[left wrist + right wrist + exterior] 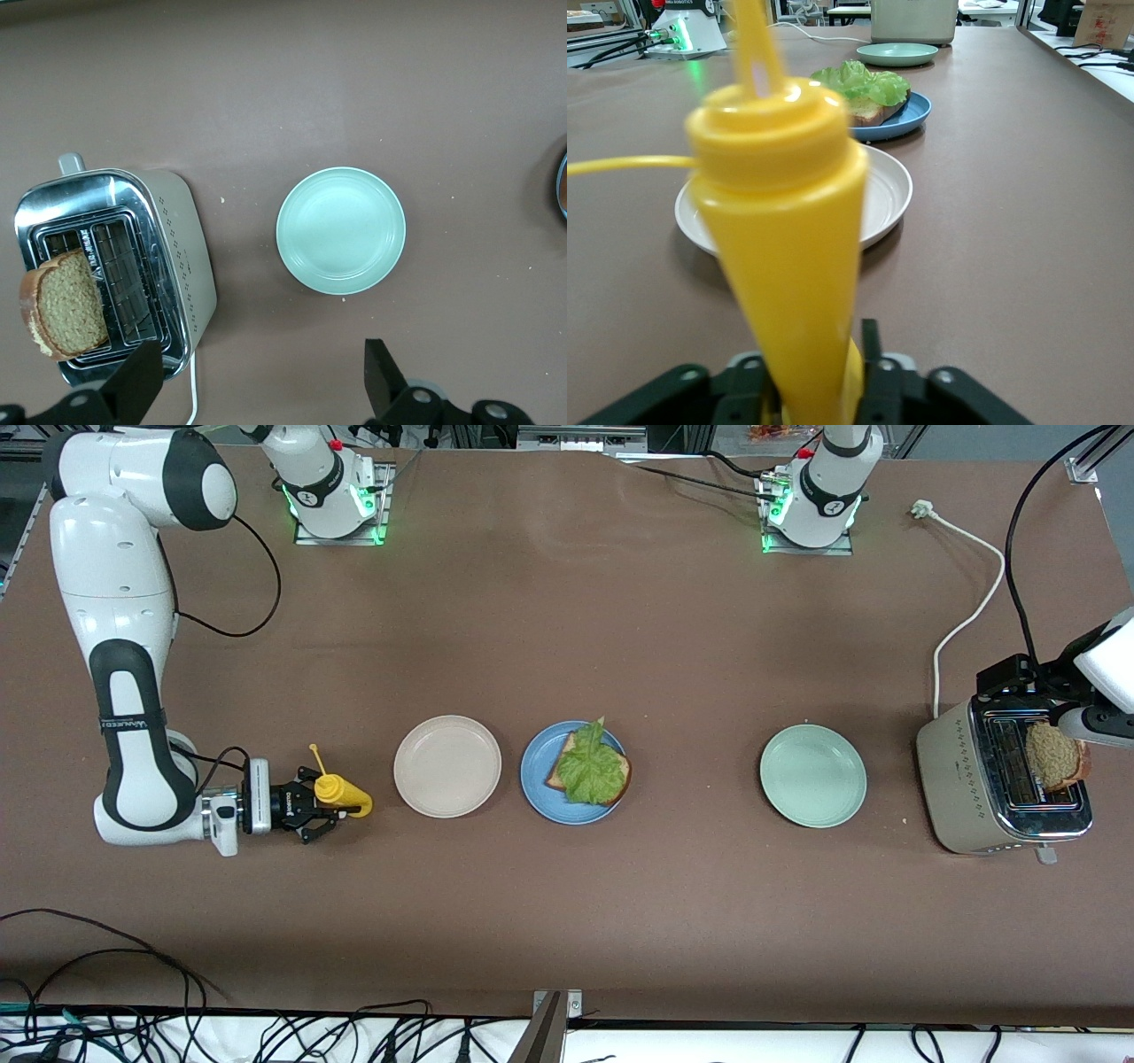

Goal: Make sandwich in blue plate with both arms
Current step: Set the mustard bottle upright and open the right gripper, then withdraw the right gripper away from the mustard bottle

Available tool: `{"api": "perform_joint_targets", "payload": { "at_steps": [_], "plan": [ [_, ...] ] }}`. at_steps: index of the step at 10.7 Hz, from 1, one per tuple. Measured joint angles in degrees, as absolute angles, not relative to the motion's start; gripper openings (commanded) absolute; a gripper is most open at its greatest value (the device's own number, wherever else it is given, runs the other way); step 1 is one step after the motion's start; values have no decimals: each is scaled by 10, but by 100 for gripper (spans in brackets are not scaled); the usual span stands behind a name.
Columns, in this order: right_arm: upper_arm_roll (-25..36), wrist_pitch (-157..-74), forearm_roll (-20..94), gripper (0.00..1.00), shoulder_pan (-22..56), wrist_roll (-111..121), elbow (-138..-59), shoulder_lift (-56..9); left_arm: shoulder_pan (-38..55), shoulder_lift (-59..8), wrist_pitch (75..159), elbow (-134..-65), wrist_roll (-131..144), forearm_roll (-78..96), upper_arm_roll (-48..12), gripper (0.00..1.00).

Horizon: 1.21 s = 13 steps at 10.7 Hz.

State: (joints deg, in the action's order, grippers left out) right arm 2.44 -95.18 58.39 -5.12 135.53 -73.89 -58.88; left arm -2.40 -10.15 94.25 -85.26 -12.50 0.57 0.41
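While right gripper [321, 815] clasped mustard bottle [341, 791], we judged left gripper [257, 376], fingers spread, should descend squarely astride bread slice [66, 304] below it in toaster [182, 257].

Lettuce-topped bread slice [592, 769] lies on blue plate [537, 779].

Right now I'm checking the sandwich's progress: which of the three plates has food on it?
The blue plate, the middle one: it holds a bread slice under lettuce. The beige-white plate and mint-green plate hold nothing.
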Motion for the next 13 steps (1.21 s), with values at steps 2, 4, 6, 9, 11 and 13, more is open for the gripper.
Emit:
{"api": "perform_joint_targets", "payload": {
  "at_steps": [2, 4, 6, 9, 11, 13],
  "plan": [
    [24, -953, 584, 100, -52, 1357, -738, -589, -24, -102, 943, -853, -125, 6, 4, 100],
    [29, -953, 584, 100, -55, 1357, -736, -589, -24, -102, 943, -853, -125, 6, 5, 100],
    [62, -937, 584, 100, -57, 1357, -730, -586, -27, -102, 943, -853, -125, 6, 5, 100],
    [116, -911, 536, 100, -57, 1332, -725, -544, -29, -102, 942, -852, -125, 6, 6, 100],
    [121, -907, 467, 100, -57, 1229, -727, -489, -31, -102, 942, -852, -125, 6, 6, 100],
    [121, -902, 386, 100, -46, 1059, -738, -413, -32, -103, 942, -852, -125, 6, 6, 100]
  ]
}}
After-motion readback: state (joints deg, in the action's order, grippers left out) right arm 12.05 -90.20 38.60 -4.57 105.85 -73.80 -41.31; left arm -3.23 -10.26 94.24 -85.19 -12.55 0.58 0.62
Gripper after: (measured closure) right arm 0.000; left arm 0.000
